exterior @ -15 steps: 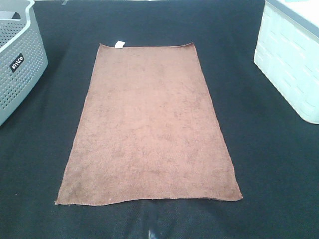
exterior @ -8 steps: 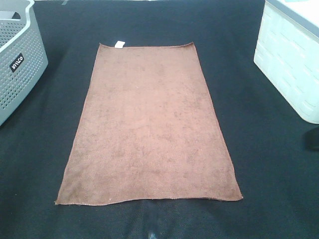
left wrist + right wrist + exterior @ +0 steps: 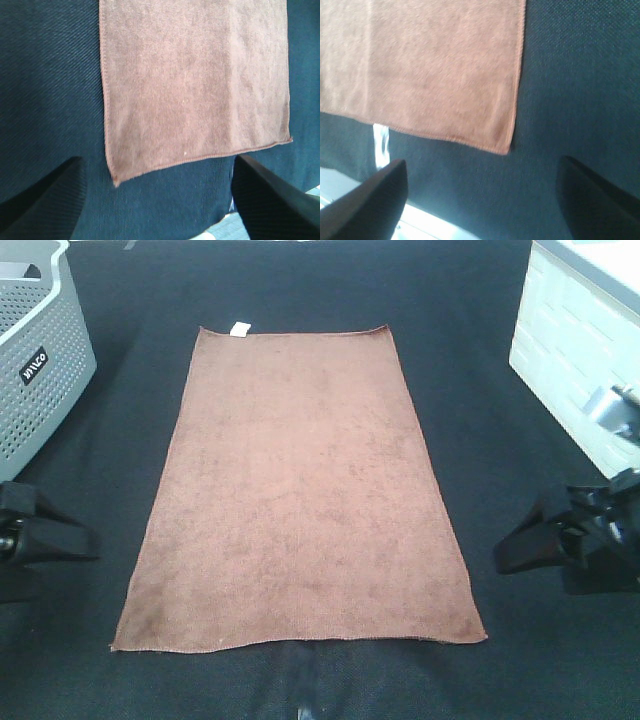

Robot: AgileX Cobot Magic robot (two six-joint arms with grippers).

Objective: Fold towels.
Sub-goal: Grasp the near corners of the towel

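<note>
Working from the left, we are recording a grey perforated basket (image 3: 40, 370) sitting at the far left edge of the black table cover (image 3: 130, 300). Nearer the camera, the left gripper (image 3: 70, 540) is hanging beside the towel's left long edge, apart from it; in its wrist view its fingers (image 3: 45, 200) are standing wide apart, holding nothing. The reddish-brown towel (image 3: 300, 490) is lying flat and fully spread in the middle of the cover, between the two grippers, its white tag (image 3: 238, 329) showing at the far short edge near the left corner. The right gripper (image 3: 535, 540) is hanging beside the right long edge, likewise apart, its fingers (image 3: 365, 200) spread wide and empty. A white bin (image 3: 580, 350) is standing at the far right.
</note>
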